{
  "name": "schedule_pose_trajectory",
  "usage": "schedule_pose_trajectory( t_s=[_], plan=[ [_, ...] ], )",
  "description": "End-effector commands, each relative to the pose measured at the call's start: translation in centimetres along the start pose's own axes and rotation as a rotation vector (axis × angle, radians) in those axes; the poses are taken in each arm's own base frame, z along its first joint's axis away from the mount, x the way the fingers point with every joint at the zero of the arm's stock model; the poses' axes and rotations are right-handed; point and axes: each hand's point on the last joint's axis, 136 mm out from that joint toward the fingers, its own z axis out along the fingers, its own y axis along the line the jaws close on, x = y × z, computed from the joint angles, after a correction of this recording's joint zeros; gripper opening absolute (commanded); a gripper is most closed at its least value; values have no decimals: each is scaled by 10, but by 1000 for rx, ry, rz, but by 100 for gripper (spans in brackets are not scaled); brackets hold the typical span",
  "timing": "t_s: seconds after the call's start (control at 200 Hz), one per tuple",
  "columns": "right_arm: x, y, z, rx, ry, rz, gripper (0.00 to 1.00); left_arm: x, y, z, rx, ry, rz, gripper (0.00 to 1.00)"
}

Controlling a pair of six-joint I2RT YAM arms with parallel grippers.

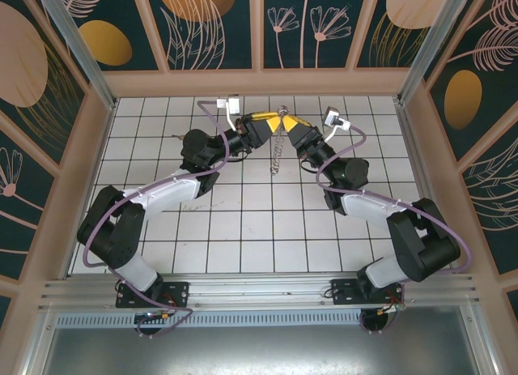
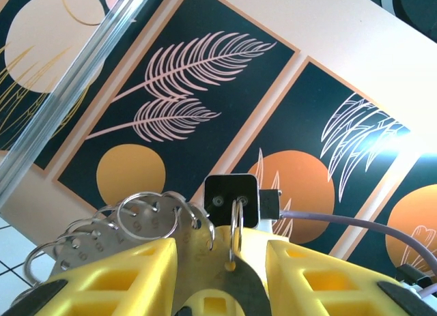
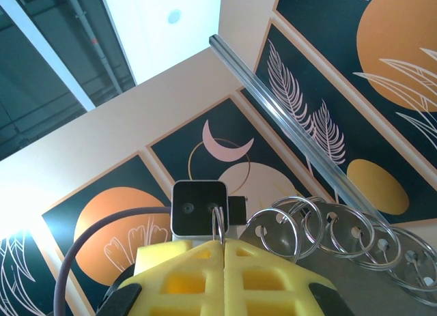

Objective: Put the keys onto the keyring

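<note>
Left gripper [image 1: 267, 128] and right gripper [image 1: 295, 134] meet above the far middle of the white tiled table [image 1: 243, 229], one on each side of the keyring [image 1: 278, 152]. The keyring hangs between them as a silvery chain over the tiles. On the near side of the keyring the tiles lie bare between the two arms, up to the metal rail [image 1: 259, 290] at the table's near edge. In the right wrist view, the right gripper's yellow fingers [image 3: 191, 275] are pressed together on a thin ring [image 3: 218, 224], with a row of metal rings [image 3: 328, 231] trailing beside it. The left gripper's fingers [image 2: 123, 275] stand partly apart with a ring and a small tag [image 2: 205, 251] in the gap. Whether they press on either I cannot tell. Beyond the keyring stand tan-framed wall panels [image 1: 210, 27], dark with pale leaves and orange discs.
</note>
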Motion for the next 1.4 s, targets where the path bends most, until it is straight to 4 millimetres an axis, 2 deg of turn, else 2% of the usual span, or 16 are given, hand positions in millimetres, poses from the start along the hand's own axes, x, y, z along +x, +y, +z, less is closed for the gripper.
schedule_pose_trajectory(
  t_s=[0.0, 0.2, 0.345, 0.52, 0.621, 0.706, 0.761, 0.821, 0.976, 1.066, 1.396],
  plan=[
    [-17, 36, 2, -144, -75, -47, 0, -11, -15, 7, 61, -31, 32, 38],
    [-14, 34, 2, -144, -64, -41, 0, -12, -13, 10, 61, -32, 33, 34],
    [-12, 34, 3, -145, -59, -38, 0, -11, -12, 12, 64, -29, 31, 21],
    [-11, 34, 3, -146, -56, -38, 0, -10, -13, 13, 77, -25, 26, 0],
    [-11, 32, 3, -135, -46, -35, 0, -10, -13, 12, 73, -21, 37, 0],
    [-18, 23, -4, -86, -49, -26, 28, -8, -12, 13, 45, 7, 64, 0],
    [-25, 18, -14, -46, -57, -28, 37, -7, -12, 13, 19, 38, 100, 0],
    [-31, 15, -23, -5, -45, -37, 41, -3, -10, 14, -14, 87, 139, 0],
    [-33, 7, -38, 106, 58, -98, 42, 9, -9, 17, -52, 246, 230, 0],
    [-33, 8, -45, 137, 118, -138, 38, 18, -9, 19, -53, 337, 267, 0],
    [-21, 26, -45, 62, 290, -202, 34, 35, -11, 20, -5, 532, 328, 0]
  ],
)
